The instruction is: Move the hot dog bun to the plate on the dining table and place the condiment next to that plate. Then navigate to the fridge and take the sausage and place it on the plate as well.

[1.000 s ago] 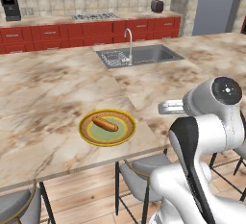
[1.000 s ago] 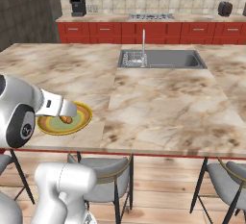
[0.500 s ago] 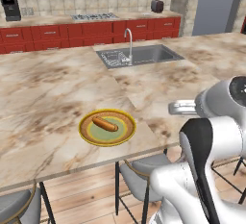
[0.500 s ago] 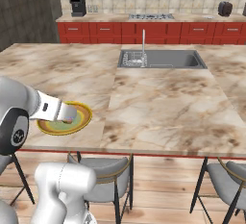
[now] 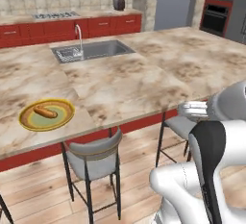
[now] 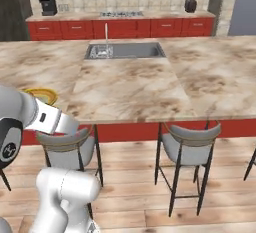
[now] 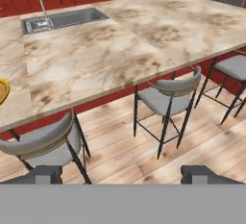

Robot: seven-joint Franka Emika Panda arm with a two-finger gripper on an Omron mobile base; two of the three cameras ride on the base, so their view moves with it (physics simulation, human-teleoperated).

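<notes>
Far left on the surface (image 5: 120,81), near its front edge: the plate (image 5: 29,122), yellow rim, green centre, w/ the hot dog bun (image 5: 44,112) lying across it, orange-tan, angled a bit. In the right base view a sliver of the plate's rim shows behind the white arm. Further back, left of centre: steel sink (image 5: 93,50) w/ tap (image 5: 78,31) at its left end. Under the front edge: grey stool (image 5: 93,158), 2nd stool partly behind the arm. Back wall: red cabinets, cooktop (image 5: 53,14), small dark toaster (image 5: 118,3). Far right: grey fridge (image 5: 174,2), black oven beside it. Hand (image 7: 122,175): fingertips wide apart, nothing between them, off the surface over wood floor and stools.
</notes>
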